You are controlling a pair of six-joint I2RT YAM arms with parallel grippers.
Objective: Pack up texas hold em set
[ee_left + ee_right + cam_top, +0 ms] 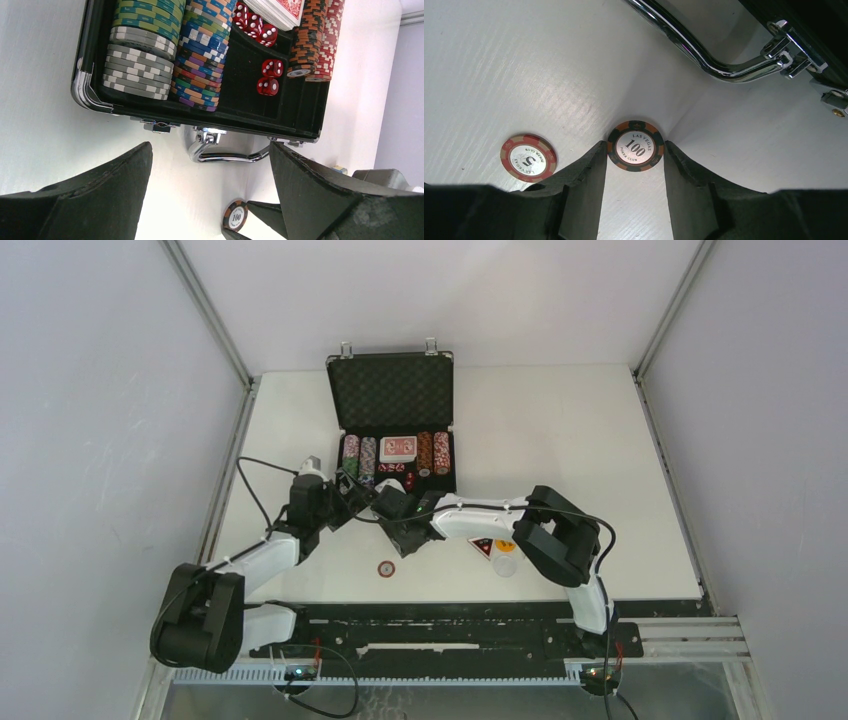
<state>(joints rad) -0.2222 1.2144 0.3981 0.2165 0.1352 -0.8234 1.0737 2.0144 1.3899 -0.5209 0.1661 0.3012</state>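
Right wrist: my right pincer straddles the 100 chip, brown with a dark green rim, lying on the white table. The fingertips sit right at its edge, one on each side. I can't tell from here whether they're actually clamping it. The 5 chip, red and cream, lies flat at lower left of frame, just outside the frame-left finger. At upper right the chrome handle and latch hardware run along the front of the black case.

Left wrist: my left pincer is spread wide with nothing between the fingers, facing the case front. Past it the tray is loaded. Grey-white and green chip rows are at upper left of frame, with a multicolour row beside them. Several red dice sit in the middle well and a red-backed deck is at the top edge. Orange-black and red rows are on the right. The 100 chip and one right finger show at bottom centre.

Top external: the case sits centre frame with its lid standing up. Both pincers meet just below its front edge. The 5 chip lies alone on the table below them.
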